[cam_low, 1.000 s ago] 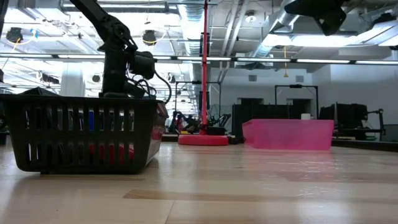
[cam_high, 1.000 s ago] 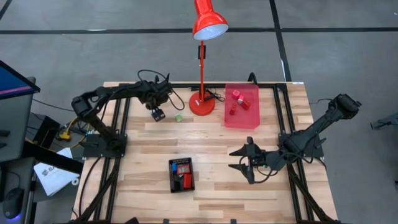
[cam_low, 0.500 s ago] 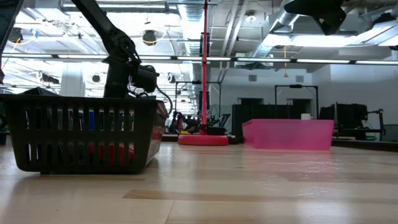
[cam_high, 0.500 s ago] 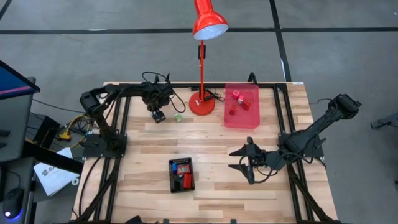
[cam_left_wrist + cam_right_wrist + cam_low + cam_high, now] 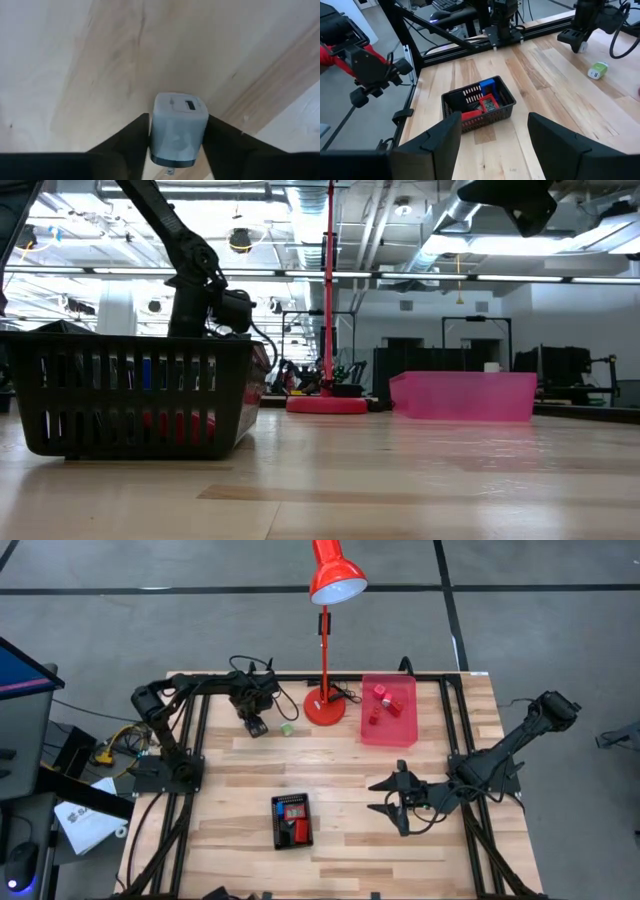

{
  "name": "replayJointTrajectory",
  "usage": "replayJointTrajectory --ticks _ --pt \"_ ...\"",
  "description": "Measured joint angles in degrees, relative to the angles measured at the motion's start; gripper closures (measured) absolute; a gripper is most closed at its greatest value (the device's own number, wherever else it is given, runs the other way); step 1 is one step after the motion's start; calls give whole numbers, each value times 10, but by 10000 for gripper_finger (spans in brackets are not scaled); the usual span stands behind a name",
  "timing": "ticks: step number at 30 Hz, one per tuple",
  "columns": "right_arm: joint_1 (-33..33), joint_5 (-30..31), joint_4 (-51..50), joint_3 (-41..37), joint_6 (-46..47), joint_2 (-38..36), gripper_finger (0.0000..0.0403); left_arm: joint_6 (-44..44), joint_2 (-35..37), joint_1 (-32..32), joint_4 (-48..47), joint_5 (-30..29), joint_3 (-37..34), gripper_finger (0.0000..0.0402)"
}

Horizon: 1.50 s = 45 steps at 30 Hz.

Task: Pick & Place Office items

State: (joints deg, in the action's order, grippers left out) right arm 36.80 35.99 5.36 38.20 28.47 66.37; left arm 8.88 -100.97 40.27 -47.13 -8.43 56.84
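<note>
My left gripper [image 5: 255, 726] is at the table's far left, shut on a small white charger block [image 5: 179, 129] with a USB port on its face. A small green and white piece [image 5: 287, 728] lies flat on the table just right of it and also shows in the right wrist view [image 5: 597, 70]. Red blocks [image 5: 381, 700] lie in the translucent pink tray [image 5: 388, 732]. Red and blue pieces [image 5: 294, 820] sit in the black basket [image 5: 276, 837]. My right gripper [image 5: 385, 798] is open, at the table's right middle, touching nothing. My left gripper pinches the white charger block between its two fingers [image 5: 131, 140], one on each of two opposite side faces [image 5: 156, 131]. The fingers come from above, pointing down at the table. Whether the block's underside touches the wood, I cannot tell.
The red desk lamp's base [image 5: 324, 706] stands between the green piece and the pink tray, its shade [image 5: 336, 575] high above. Cables [image 5: 268, 690] trail behind the left gripper. Bare wood lies between the basket and the far row of things.
My left arm's elbow has swung in toward the table, and its gripper has come down lower over the far left of the table, closing on the white block. The right arm has kept still.
</note>
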Motion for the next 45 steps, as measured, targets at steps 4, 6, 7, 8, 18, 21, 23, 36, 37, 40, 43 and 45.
replayJointTrajectory --ticks 4,6,7,8,18,21,23,36,37,40,43,45 --pt "0 0 -2 0 0 0 182 -2 0 0 -11 0 0 276" --pt "0 0 -2 0 0 0 182 -2 0 0 -11 1 0 276" --pt "0 0 -3 0 0 0 182 -2 1 0 -11 5 0 276" --pt "0 0 -4 0 -1 0 182 -2 2 0 -10 9 0 276" --pt "11 28 -17 0 -84 5 182 1 93 -19 11 113 0 276" --pt "18 38 -13 0 -122 10 182 -3 159 -43 25 169 0 276" --pt "20 47 -11 0 -155 16 182 -15 204 -66 38 213 0 276" --pt "23 25 168 0 -479 107 177 -95 273 -334 196 303 0 276" --pt "23 13 185 0 -495 110 174 -94 258 -357 205 303 0 276" --pt "21 -20 223 0 -542 118 162 -80 213 -412 277 309 -1 276" --pt "19 -53 232 0 -570 118 154 -78 169 -442 354 341 0 276" --pt "16 -70 228 0 -564 118 153 -78 145 -448 380 360 0 276"
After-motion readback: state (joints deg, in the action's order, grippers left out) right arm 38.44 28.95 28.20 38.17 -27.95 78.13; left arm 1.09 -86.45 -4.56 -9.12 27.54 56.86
